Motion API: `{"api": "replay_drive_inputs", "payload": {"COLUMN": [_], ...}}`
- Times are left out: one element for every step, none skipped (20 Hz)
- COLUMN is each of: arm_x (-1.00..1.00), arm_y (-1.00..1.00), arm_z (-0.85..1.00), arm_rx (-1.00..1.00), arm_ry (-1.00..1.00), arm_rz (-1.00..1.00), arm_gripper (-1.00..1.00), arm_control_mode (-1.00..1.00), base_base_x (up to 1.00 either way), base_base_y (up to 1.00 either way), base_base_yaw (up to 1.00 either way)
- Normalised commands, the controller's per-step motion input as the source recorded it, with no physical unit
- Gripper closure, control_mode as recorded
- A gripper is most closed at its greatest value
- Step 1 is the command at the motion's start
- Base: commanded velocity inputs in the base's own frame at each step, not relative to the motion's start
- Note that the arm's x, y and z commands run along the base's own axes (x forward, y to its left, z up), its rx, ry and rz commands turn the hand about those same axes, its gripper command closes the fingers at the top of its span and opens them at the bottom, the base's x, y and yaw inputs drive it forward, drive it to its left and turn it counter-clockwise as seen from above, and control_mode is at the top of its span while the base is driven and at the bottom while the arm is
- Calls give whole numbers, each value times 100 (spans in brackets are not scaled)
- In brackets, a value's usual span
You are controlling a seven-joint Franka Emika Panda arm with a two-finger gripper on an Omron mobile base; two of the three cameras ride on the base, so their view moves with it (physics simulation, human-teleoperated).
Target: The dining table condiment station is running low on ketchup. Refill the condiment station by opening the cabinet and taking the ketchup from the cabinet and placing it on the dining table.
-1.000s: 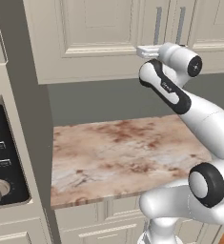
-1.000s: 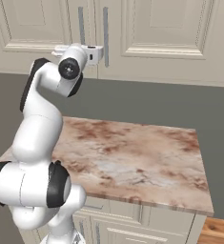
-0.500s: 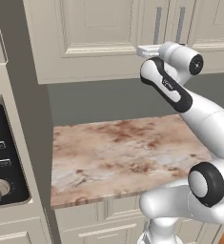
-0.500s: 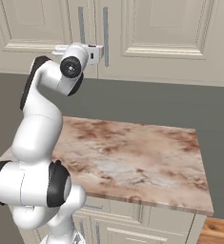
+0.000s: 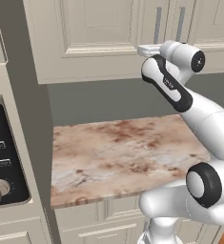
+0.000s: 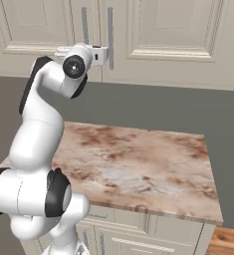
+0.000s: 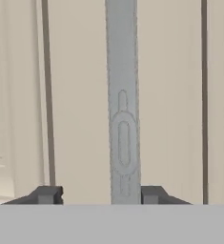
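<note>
Reaching for the cabinet (image 6: 153,40) handle (image 7: 123,95), gripper (image 7: 97,194) spread wide w/ bar between fingers, not clamped. Door-opening step; next: close, pull. Ketchup presumably inside, doors shut.

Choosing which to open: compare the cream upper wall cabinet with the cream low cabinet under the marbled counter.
The upper wall cabinet hangs above the marbled counter; the low cabinet sits beneath it. The open gripper straddles the upper cabinet's silver handle; the low cabinet is untouched. Both cream, panelled.
</note>
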Motion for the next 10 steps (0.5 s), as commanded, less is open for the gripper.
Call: {"api": "replay_drive_inputs", "payload": {"arm_x": [0,0,0,0,0,0,0,0,0,-9], "arm_y": [0,-3,-1,0,0,0,0,0,0,22], "arm_z": [-3,-1,-4,0,0,0,0,-2,-5,-1], "arm_rx": [0,0,0,0,0,0,0,0,0,0], "arm_ry": [0,0,0,0,0,0,0,-1,0,0], "arm_rz": [0,0,0,0,0,0,0,0,0,0], "arm_gripper": [100,100,100,100,100,100,100,100,100,100], "arm_control_mode": [-100,-100,-100,-100,-100,-100,-100,-100,-100,-100], "base_base_x": [0,0,0,0,0,0,0,0,0,0], "base_base_y": [0,0,0,0,0,0,0,0,0,0], "base_base_yaw": [0,0,0,0,0,0,0,0,0,0]}}
